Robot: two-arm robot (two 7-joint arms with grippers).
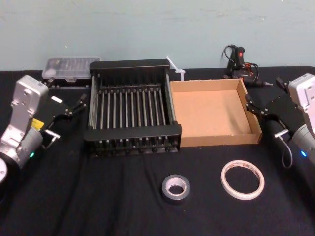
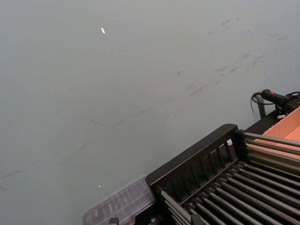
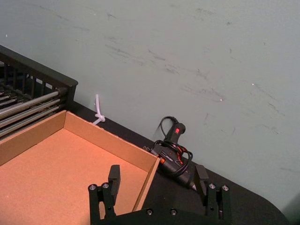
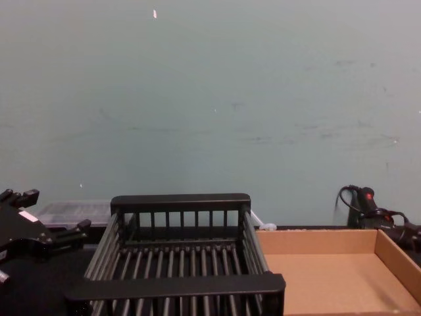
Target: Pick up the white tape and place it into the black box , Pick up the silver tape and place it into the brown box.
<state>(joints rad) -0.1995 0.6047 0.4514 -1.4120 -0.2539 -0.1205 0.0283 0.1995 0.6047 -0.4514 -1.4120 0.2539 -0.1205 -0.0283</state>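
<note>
Both claws are wide open and empty: left gripper (image 1: 74,109) beside the black slatted plastic basket (image 1: 133,132), right gripper (image 1: 254,108) by the shallow tan cardboard tray (image 1: 214,140). Black tabletop (image 1: 98,196), pale green wall (image 1: 147,29).

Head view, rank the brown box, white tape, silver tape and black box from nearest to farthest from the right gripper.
From the right gripper:
1. Brown box, right beside it.
2. White tape, front right on the table.
3. Silver tape, front centre.
4. Black box, left of the brown box; near-tie with the silver tape.

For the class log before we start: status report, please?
Left end effector and right end effector open, beside boxes. White tape, silver tape on table. Black box, brown box unobstructed.
</note>
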